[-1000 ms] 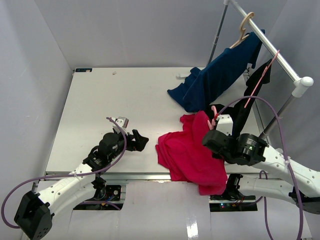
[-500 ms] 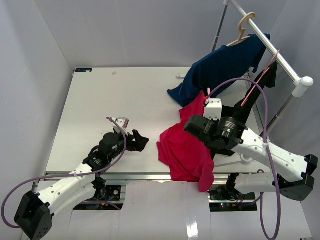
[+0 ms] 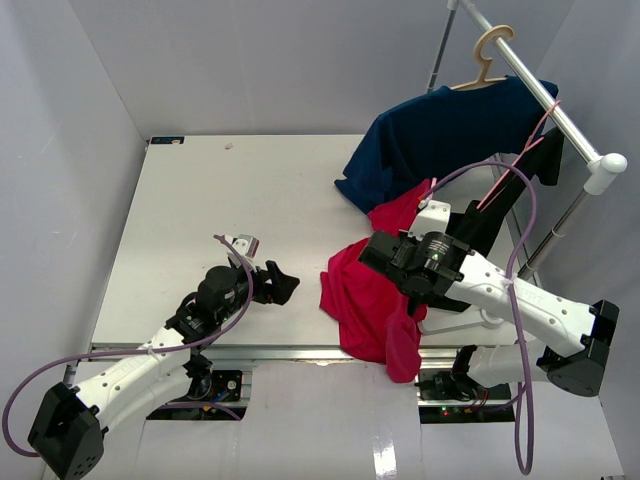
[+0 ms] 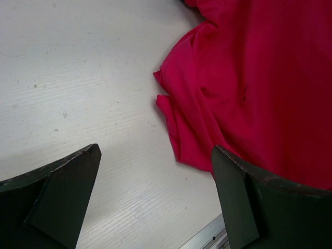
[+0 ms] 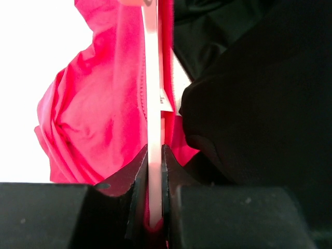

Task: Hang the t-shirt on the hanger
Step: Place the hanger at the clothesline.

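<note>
The crimson t-shirt (image 3: 365,295) hangs bunched from my right gripper (image 3: 428,198), its lower part on the table's front edge and one fold drooping over it. My right gripper (image 5: 154,150) is shut on the pale-pink hanger (image 5: 152,78), whose thin bar runs up between the jaws with red cloth (image 5: 93,104) and the white label (image 5: 168,101) around it. In the top view only a short pink tip of the hanger (image 3: 432,186) shows above the cloth. My left gripper (image 3: 285,285) is open and empty above the table left of the shirt; its wrist view shows the gripper (image 4: 155,151) facing the shirt's edge (image 4: 259,78).
A navy shirt (image 3: 440,130) hangs from a beige hanger (image 3: 488,50) on the metal rail (image 3: 560,118) at the back right. A black garment (image 3: 500,205) hangs beside it on another thin pink hanger (image 3: 520,160). The table (image 3: 200,200) ends just below the shirt.
My right arm has moved the hanger and shirt back toward the rail, pulling the cloth across the table. The navy shirt has shifted upward. My left arm has not moved.
</note>
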Tool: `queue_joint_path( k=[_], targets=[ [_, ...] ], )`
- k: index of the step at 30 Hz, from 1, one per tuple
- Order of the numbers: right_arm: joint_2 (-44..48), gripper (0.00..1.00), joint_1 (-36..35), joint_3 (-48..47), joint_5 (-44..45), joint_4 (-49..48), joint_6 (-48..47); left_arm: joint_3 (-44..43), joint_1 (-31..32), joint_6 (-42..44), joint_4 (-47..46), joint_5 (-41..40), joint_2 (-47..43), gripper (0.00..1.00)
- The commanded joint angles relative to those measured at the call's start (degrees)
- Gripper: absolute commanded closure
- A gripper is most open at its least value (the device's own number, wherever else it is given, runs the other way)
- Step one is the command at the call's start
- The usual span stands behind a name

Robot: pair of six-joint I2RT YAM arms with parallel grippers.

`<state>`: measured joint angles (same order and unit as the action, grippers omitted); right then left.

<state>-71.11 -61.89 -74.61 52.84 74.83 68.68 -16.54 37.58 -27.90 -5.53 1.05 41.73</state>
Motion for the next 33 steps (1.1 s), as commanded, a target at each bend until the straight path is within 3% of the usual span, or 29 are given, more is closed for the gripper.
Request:
queue_joint_path(
  k=[1,13,18,26,33],
  targets=[
    [-1.65,0.92,0.10,-0.44,7.96,-1.13,11.90,0.16,0.30,0.13,-1.46,0.84,0.00,0.02],
    [-15.50,0.92,0.85,-23.29,15.60,0.06,13.25,0.28,0.47,-0.04,-1.50,2.18,-0.42,0.02],
    [-17.21,0.92,3.97,-26.13,18.83,-0.04,14.95,0.31,0.59,-0.22,-1.72,2.78,-0.77,0.02],
    [-17.44,0.92,11.38,-29.45,15.55,-0.04,13.32,0.24,0.87,-0.44,-2.15,4.09,-0.42,0.02],
    [-16.98,0.92,10.10,-25.35,13.22,0.05,14.91,0.19,0.96,-0.45,-2.38,4.10,0.18,0.02]
  ],
)
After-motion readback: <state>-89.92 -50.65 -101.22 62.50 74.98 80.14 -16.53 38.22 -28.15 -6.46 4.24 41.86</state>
